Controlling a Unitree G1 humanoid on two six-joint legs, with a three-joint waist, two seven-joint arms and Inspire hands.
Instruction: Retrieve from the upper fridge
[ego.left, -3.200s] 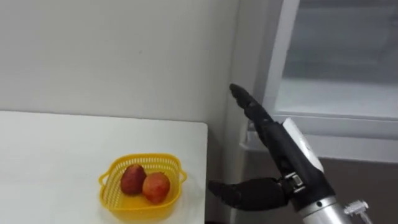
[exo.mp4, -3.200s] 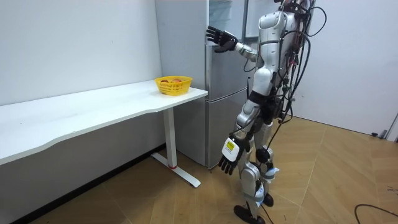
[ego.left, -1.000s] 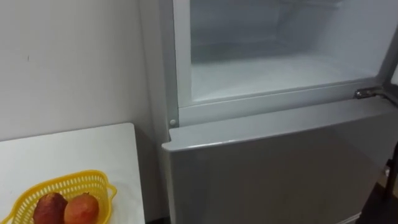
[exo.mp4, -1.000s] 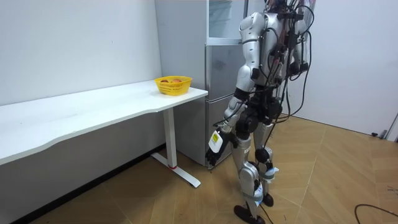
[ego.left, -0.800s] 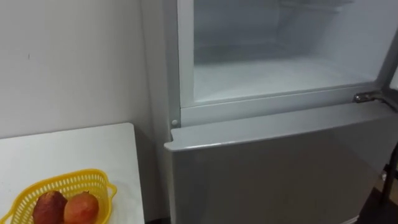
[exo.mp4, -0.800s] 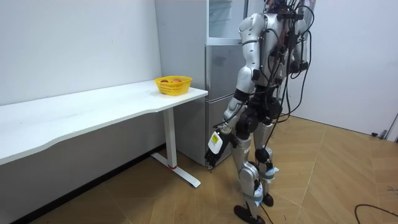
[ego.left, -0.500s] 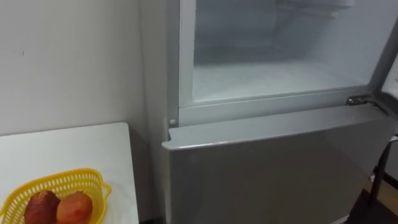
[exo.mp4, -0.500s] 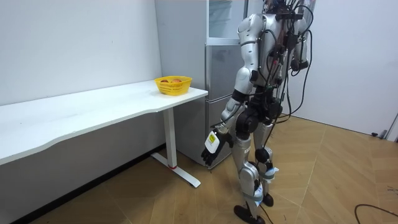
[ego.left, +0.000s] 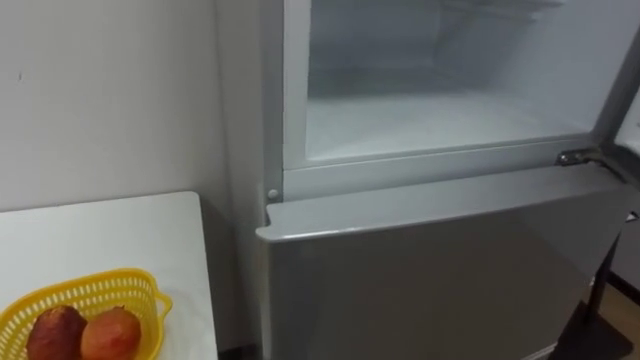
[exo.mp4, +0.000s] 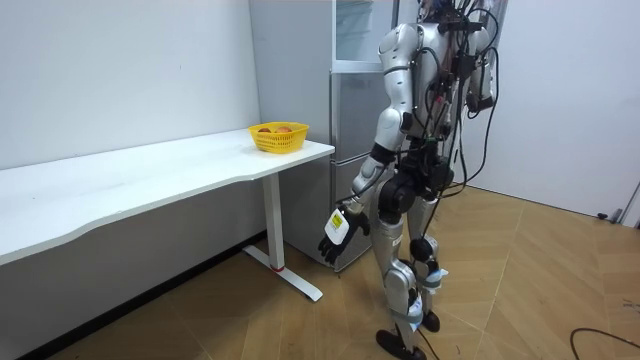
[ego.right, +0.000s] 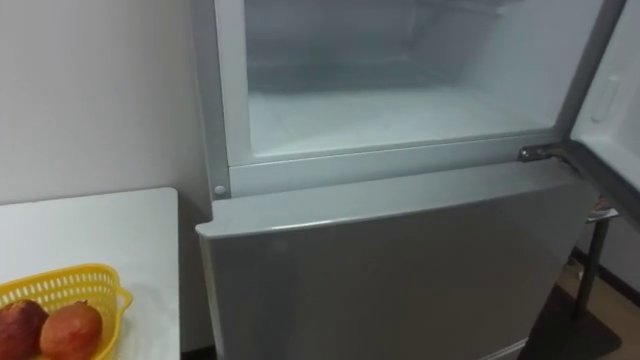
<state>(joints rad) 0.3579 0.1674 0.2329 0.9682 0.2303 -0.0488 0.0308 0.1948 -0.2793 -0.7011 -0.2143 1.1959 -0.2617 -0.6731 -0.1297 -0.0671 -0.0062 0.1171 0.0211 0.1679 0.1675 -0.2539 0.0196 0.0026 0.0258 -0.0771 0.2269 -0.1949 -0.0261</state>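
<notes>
1. Fridge (ego.left: 440, 270): the lower door and frame are seen in plain silver-grey.
2. Upper compartment (ego.left: 430, 115): the lining is recorded as pale, frosted white.
3. Basket (ego.left: 75, 295): bright yellow, patterned with an open lattice weave.
4. Fruits (ego.left: 110, 333): deep red is noted, mottled with orange and yellow.
5. Table (ego.left: 110, 230): plain white, unpatterned.
6. Wall (ego.left: 110, 90): off-white, unmarked.
7. Floor (exo.mp4: 520, 290): light brown wood, laid in a herringbone pattern.
8. Left hand (exo.mp4: 335, 232): black is recorded in the room view.

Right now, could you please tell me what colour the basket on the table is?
Yellow; the basket shows best in the left eye view.
</notes>
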